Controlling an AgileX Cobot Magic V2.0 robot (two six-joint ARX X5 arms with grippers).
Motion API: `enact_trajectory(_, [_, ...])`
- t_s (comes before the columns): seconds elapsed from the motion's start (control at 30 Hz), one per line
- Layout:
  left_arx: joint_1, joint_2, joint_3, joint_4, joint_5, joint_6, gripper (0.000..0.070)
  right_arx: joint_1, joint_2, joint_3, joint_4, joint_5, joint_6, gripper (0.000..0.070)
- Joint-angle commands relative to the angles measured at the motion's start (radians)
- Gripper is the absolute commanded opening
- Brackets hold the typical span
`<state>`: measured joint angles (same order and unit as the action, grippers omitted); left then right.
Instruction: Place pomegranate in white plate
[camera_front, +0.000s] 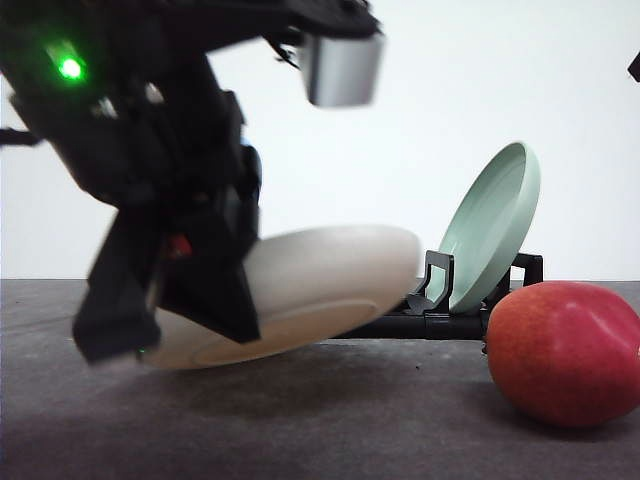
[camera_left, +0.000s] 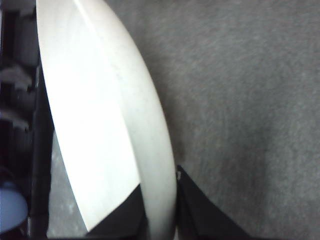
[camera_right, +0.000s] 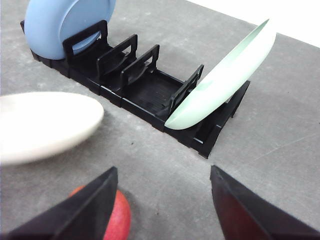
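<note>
The white plate (camera_front: 330, 275) hangs tilted just above the dark table, one edge low. My left gripper (camera_front: 165, 310) is shut on its rim; in the left wrist view the plate (camera_left: 100, 115) runs edge-on between the two fingers of the left gripper (camera_left: 160, 217). The pomegranate (camera_front: 565, 352), red with an orange blush, lies on the table to the plate's right, apart from it. My right gripper (camera_right: 162, 210) stands open over the table, and the pomegranate (camera_right: 119, 220) peeks out beside one finger (camera_right: 85, 210). The white plate (camera_right: 42, 125) shows here too.
A black slotted rack (camera_right: 145, 95) stands behind the plate and fruit. A pale green plate (camera_front: 492, 225) leans in its right end, and a blue plate (camera_right: 65, 25) stands in its other end. Bare grey table (camera_front: 380, 420) lies in front.
</note>
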<state>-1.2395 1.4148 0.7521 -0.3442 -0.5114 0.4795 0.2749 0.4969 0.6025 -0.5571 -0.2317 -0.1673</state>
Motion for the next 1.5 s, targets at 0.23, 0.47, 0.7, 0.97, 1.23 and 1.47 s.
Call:
enact_trajectory(0.23, [-0.045, 0.098, 0.008, 0.024, -0.009, 0.061, 0.0043, 0.005, 0.002, 0.015, 0.01, 0.003, 0.01, 0.0373])
enact_trajectory(0.47, [-0.061, 0.098, 0.023, 0.015, -0.009, -0.034, 0.0293, 0.005, 0.002, 0.015, 0.011, 0.004, 0.01, 0.0373])
enact_trajectory(0.7, [-0.047, 0.062, 0.09, -0.073, 0.049, -0.241, 0.0437, 0.005, 0.002, 0.015, 0.01, 0.004, 0.01, 0.0373])
enact_trajectory(0.97, [0.109, -0.11, 0.102, -0.175, 0.417, -0.43, 0.0437, 0.005, 0.003, 0.015, 0.01, 0.003, 0.01, 0.0373])
enact_trajectory(1.23, [0.398, -0.274, 0.102, -0.278, 0.65, -0.449, 0.0437, 0.005, 0.004, 0.015, 0.01, 0.003, 0.01, 0.0373])
enact_trajectory(1.47, [0.702, -0.382, 0.088, -0.292, 0.752, -0.448, 0.0436, 0.005, 0.004, 0.015, 0.01, 0.003, 0.011, 0.0373])
